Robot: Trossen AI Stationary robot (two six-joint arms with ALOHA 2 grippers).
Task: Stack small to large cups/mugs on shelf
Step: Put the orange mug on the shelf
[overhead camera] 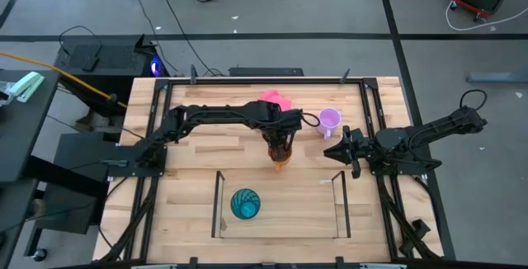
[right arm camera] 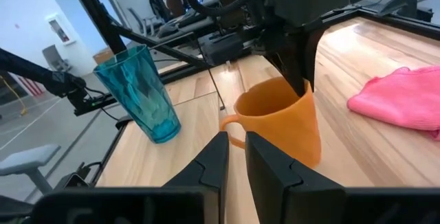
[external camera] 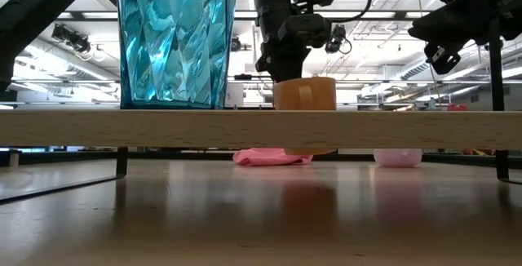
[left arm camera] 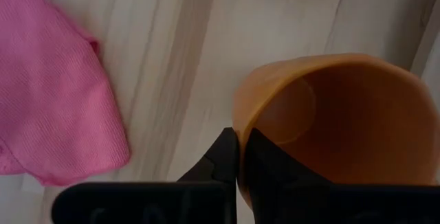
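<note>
My left gripper (overhead camera: 280,148) reaches to the table's middle and is shut on the orange mug (overhead camera: 281,164), just beyond the shelf (overhead camera: 219,205). The shelf's wooden plank (external camera: 261,129) carries the teal tumbler (overhead camera: 245,204), which stands upright on its base. The lilac mug (overhead camera: 330,120) stands on the table toward the far right, near the pink cloth. My right gripper (right arm camera: 235,154) is slightly open and touches nothing; it hovers right of the orange mug (right arm camera: 280,124) and points at it. My left gripper holds the orange mug by its rim (left arm camera: 238,138). One finger (left arm camera: 265,165) is inside the mug and one (left arm camera: 221,162) is outside. The fingers come from above, pointing down. The mug hangs upright below them, its base (external camera: 310,150) a little above the table.
A pink cloth (overhead camera: 276,101) lies at the table's far middle. The shelf's thin dark side rods (overhead camera: 340,205) stand near the table's near edge, with bare plank to the right of the tumbler. Dark frame rails run along the table's left and right sides.
</note>
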